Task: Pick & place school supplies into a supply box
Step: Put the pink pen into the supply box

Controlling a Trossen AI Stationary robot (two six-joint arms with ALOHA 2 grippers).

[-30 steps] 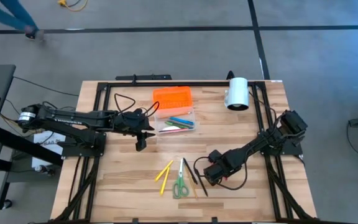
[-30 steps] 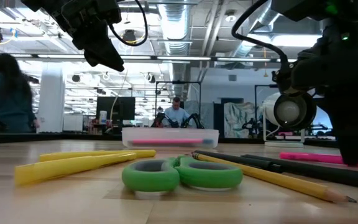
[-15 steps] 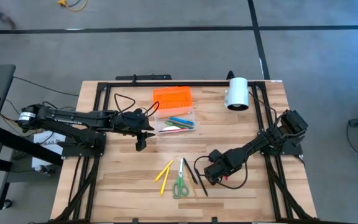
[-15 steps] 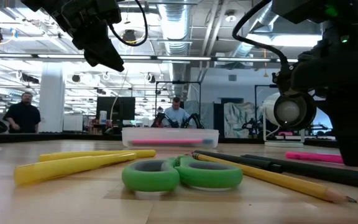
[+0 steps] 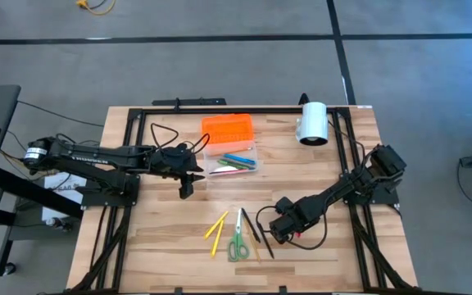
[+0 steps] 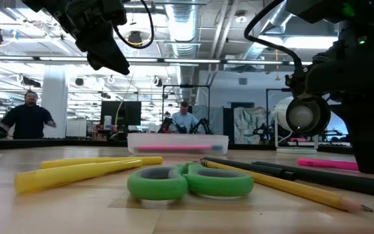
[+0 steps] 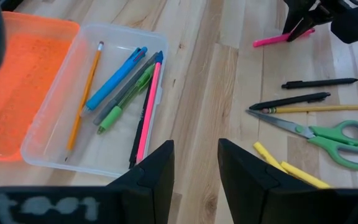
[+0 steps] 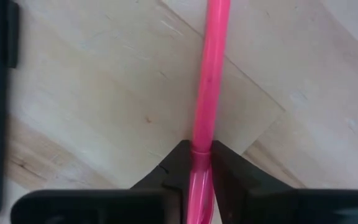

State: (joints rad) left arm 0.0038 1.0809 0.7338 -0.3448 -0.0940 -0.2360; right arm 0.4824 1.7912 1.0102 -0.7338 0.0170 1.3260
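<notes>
The right tool (image 8: 201,163) was down on the counter (image 5: 334,197) with its two dark fingers (image 8: 173,168) pinched tight on a pink pen (image 8: 207,74). The pen lay flat on the wood and ran straight out ahead of the tool. The tool likely held it near its middle so both ends could hang free when lifted. The pen did not look lifted yet.

Just beside that tool lay more school things: two black pens (image 7: 319,83), a thin yellow pencil (image 7: 300,109), green scissors (image 5: 237,243) and two yellow markers (image 5: 215,227). They lay loose, not yet put away.

Farther off from the right tool, across the counter, sat the clear supply box (image 5: 231,161). Its orange lid (image 5: 227,128) lay open and flat on the box's far side. Inside were a blue pen (image 7: 114,79), a green one (image 7: 126,99), a pink one (image 7: 148,106) and an orange pencil (image 7: 82,99), all lying the long way so they fit.

The left tool (image 7: 194,165) hung in the air just beside the box with nothing in it. Its fingers stood partly open, maybe waiting.

A white cylinder (image 5: 311,123) lay at the far edge. The counter was pale wood planks on a black frame. Beyond it was a big bright room with gray floor, ceiling pipes and a person (image 6: 30,117) standing far off.
</notes>
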